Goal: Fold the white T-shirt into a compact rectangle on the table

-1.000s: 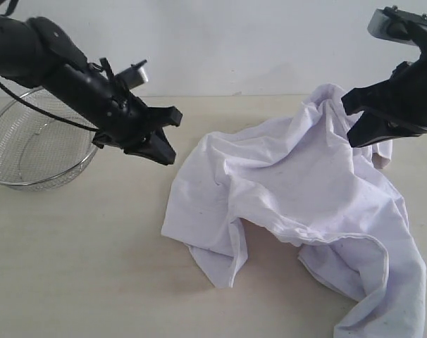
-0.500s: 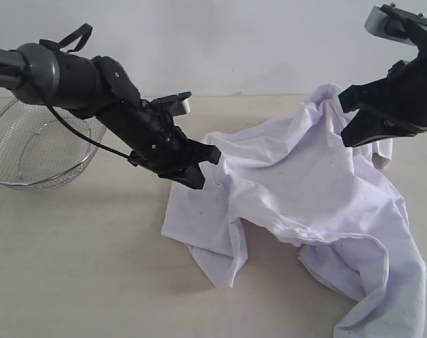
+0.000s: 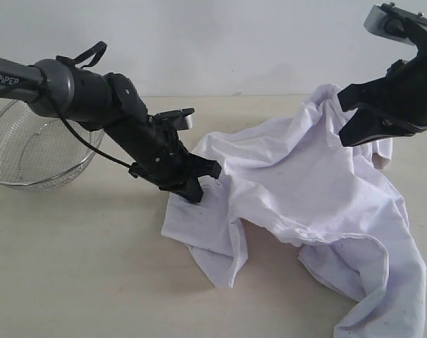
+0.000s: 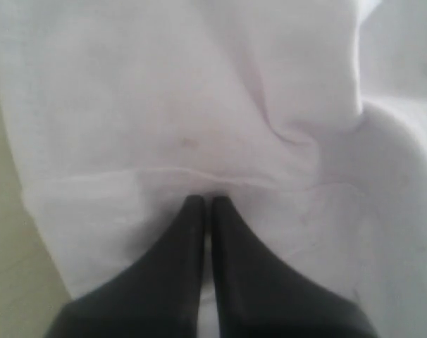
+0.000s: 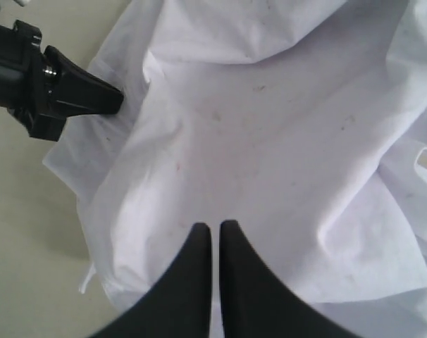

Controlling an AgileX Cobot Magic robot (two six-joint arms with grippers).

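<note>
**Both claws clenched at a crumpled shirt**

The white T-shirt [image 3: 305, 190] lies rumpled over the right half of the table [image 3: 72, 267], running from the middle to the near right corner. It is not folded, and no lettering shows.

The right gripper [image 3: 349, 113] hangs above the far right edge, its jaws shut on nothing. The cloth lies on the table there in loose folds.

The left gripper [image 3: 199, 184] reaches down to the shirt's left border near the table's middle. Its jaws are pressed together, tips touching the cloth at a shallow crease. I cannot tell whether any fabric is pinched between them.

A wire-mesh bowl [image 3: 30, 151] stands by the far left edge, well apart from the shirt.
</note>
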